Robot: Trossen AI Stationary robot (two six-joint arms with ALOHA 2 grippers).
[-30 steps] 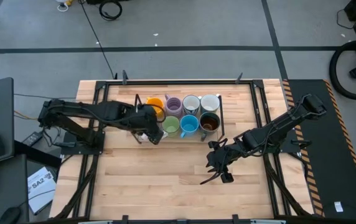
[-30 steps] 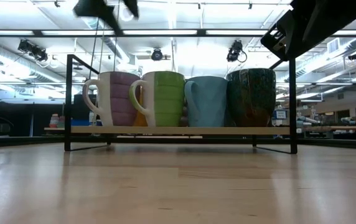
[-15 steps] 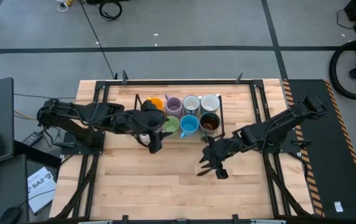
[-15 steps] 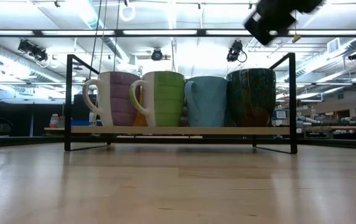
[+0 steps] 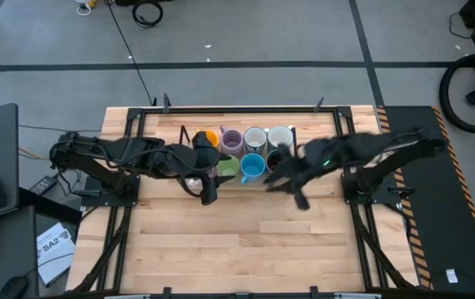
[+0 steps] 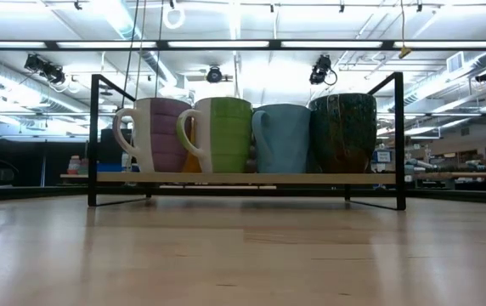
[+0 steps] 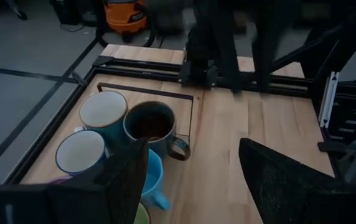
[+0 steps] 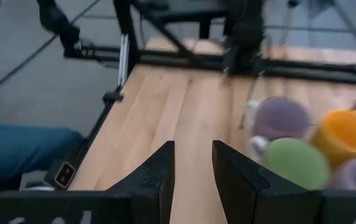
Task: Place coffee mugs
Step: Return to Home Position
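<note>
Eight coffee mugs stand in two rows on the black-framed shelf at 12 o'clock on the wooden counter. The far row, read from 9 to 3 o'clock, holds the orange mug, a lilac mug, the white mug with blue pattern and the pale teal mug. The near row, in the same order, holds the second lilac mug, the green mug, the bright blue mug and the dark glazed mug. My left tool hangs just off the shelf's 7 o'clock corner, fingers spread wide around nothing. My right arm shows as a blur over the shelf's 3 o'clock end. My right tool has its fingers a little apart, nothing between them.
</note>
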